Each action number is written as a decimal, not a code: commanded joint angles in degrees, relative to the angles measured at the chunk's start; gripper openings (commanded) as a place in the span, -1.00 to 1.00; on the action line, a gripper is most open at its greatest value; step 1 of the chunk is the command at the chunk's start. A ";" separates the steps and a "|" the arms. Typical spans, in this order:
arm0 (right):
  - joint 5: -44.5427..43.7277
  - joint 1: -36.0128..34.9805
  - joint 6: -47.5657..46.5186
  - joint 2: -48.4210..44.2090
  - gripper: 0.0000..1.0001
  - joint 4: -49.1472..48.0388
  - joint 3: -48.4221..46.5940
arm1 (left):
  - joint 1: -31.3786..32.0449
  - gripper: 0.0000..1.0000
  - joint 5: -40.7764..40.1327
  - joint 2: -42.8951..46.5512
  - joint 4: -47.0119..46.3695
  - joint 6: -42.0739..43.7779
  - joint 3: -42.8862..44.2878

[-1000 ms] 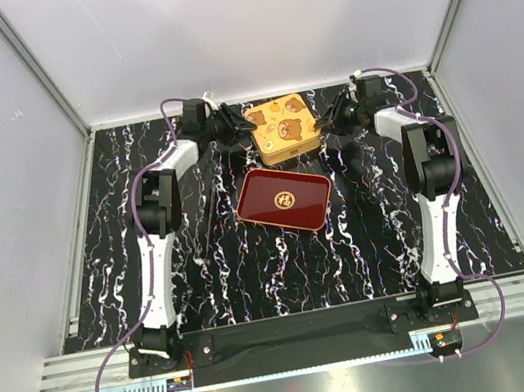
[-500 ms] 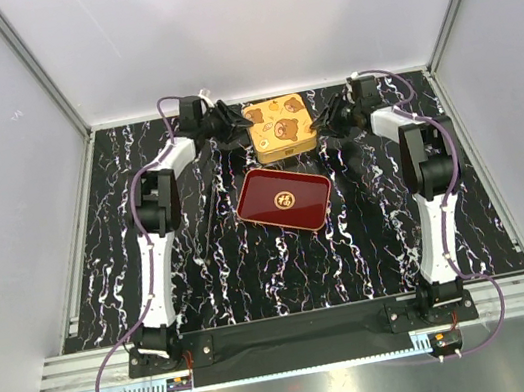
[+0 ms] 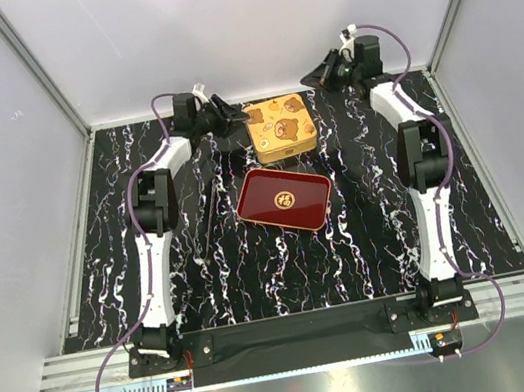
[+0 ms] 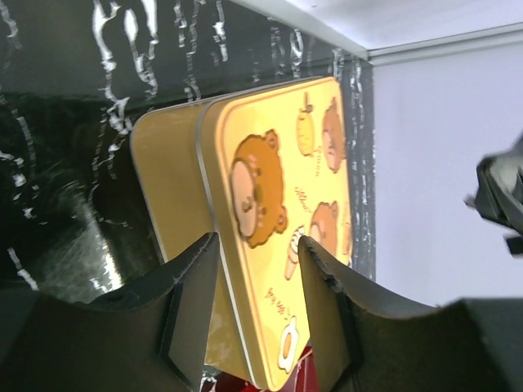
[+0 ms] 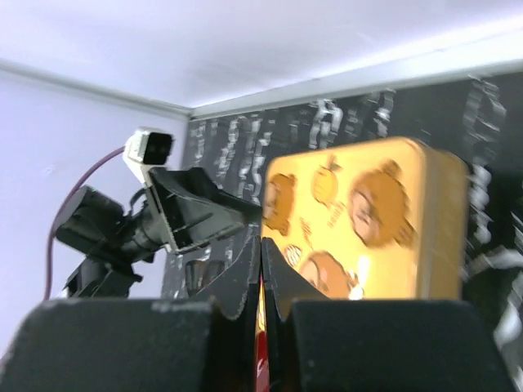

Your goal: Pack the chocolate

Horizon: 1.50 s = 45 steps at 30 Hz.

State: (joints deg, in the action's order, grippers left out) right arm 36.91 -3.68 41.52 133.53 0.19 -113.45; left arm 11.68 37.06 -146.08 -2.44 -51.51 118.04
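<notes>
From above, the lidded gold tin (image 3: 280, 127) sits at the back of the tabletop (image 3: 255, 268), with the red tray (image 3: 284, 199) just in front. The left end effector (image 3: 231, 117) hangs just beside the tin and the right end effector (image 3: 308, 77) is up near the back wall. The left wrist view shows the left fingers (image 4: 192, 302) released and parted, framing the tin's edge; whether they touch it is unclear. The right wrist view shows the right fingers (image 5: 237, 278) clenched on nothing. Where the chocolate lies cannot be told.
</notes>
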 commanded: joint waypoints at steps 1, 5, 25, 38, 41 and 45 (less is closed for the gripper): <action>8.96 -2.11 5.33 7.86 -0.90 -7.21 -5.27 | 0.27 -0.05 3.72 3.96 -5.91 -1.93 2.11; 10.38 -3.08 9.01 16.04 -0.88 -5.91 -13.81 | 0.88 -0.10 4.16 2.38 -6.88 -1.84 2.37; 8.19 -3.08 9.82 7.55 -0.60 -4.33 -9.00 | -1.40 -0.13 1.88 10.62 8.92 8.51 4.57; -14.57 -4.58 -15.85 -42.25 0.99 30.39 21.05 | 2.55 0.98 -5.77 58.32 16.33 24.43 -31.00; -18.09 -4.84 -18.48 -51.58 0.99 30.57 29.23 | 4.92 0.98 -6.83 65.63 13.60 24.53 -40.85; -25.64 -4.76 -18.41 -58.64 0.99 33.73 33.02 | 8.35 0.98 -7.26 71.27 15.27 25.93 -46.31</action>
State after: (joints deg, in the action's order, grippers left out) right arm 19.84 -8.25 25.91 76.51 28.18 -83.09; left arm 18.35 32.03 -74.65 11.05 -28.14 75.48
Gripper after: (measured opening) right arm 0.993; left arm 0.988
